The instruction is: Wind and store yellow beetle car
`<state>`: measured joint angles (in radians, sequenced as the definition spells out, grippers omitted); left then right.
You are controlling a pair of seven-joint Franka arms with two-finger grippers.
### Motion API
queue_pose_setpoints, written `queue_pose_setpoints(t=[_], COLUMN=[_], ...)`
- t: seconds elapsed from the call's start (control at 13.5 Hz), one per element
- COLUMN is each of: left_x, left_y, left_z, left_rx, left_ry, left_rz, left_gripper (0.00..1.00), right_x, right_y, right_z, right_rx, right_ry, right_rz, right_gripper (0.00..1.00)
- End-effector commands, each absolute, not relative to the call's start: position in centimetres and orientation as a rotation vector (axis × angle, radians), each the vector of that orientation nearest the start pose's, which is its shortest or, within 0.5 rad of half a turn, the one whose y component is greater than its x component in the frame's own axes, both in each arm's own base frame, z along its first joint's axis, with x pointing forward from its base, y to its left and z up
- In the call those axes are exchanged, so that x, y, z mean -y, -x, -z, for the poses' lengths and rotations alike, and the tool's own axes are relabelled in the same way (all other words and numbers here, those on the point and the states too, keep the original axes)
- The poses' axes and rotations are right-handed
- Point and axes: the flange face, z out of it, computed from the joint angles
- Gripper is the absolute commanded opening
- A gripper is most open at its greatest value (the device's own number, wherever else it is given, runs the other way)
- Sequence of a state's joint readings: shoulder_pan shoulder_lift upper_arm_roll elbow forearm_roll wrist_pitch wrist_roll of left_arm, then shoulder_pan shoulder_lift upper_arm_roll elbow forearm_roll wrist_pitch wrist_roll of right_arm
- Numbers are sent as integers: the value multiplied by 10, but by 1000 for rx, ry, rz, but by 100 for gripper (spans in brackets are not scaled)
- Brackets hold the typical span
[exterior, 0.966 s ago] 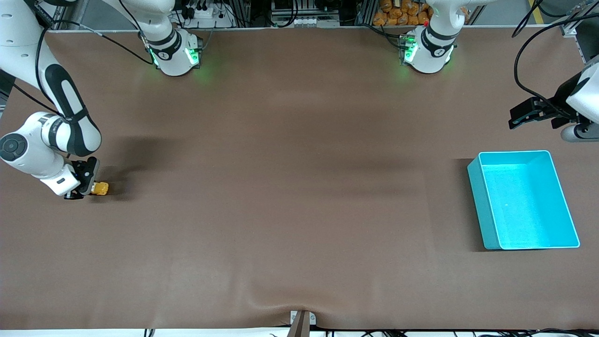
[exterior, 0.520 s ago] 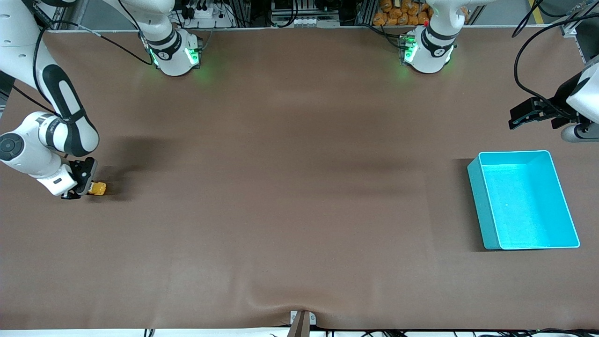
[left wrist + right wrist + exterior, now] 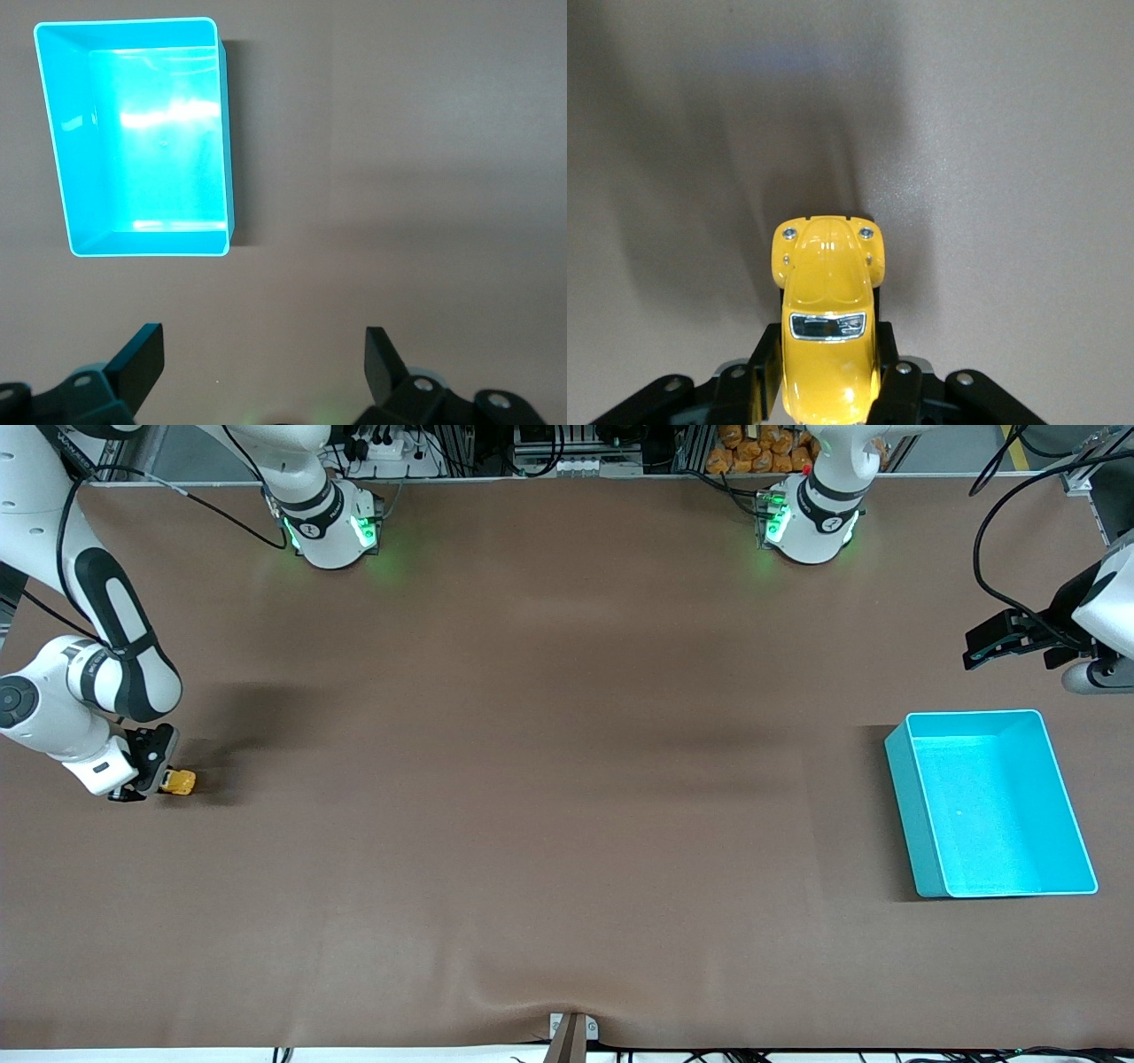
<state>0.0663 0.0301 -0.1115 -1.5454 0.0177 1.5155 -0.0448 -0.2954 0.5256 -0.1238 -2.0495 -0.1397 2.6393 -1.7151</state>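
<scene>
At the right arm's end of the brown table (image 3: 549, 797): right gripper (image 3: 151, 778) low at the surface, 2 fingers (image 3: 899, 390) clamped on the sides of the tiny yellow-orange beetle-shaped toy car (image 3: 180, 781). Car nose projecting past the fingertips, wheels at table level, contact with the surface not discernible. Toward the left arm's end: rectangular turquoise plastic bin (image 3: 904, 797), open side up, well apart from the car. Above the table near that bin: left gripper (image 3: 997, 640), waiting, jaws spread wide, nothing between them.
</scene>
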Motion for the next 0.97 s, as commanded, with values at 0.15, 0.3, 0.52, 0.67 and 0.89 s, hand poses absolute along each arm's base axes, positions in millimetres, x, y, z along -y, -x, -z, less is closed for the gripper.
queue_pose_setpoints(t=[0.15, 0.3, 0.52, 0.67, 0.89], left_x=[21, 22, 21, 21, 20], left_y=[-558, -558, -558, -558, -558], left_z=[-620, -620, -620, -620, -620], left_rx=[16, 13, 18, 16, 18], left_ry=[3110, 3110, 3110, 3110, 3110], left_rz=[-71, -71, -71, -71, -71], left_gripper=[100, 100, 100, 100, 100], right_x=[248, 241, 249, 255, 250], right_y=[-556, -577, -594, -592, -594], right_z=[-153, -178, -203, -203, -203], right_rx=[2092, 2098, 2034, 1995, 1983], right_ry=[2458, 2424, 2414, 2431, 2432], right_rz=[-163, -172, -194, -172, -149], right_gripper=[96, 100, 100, 100, 100])
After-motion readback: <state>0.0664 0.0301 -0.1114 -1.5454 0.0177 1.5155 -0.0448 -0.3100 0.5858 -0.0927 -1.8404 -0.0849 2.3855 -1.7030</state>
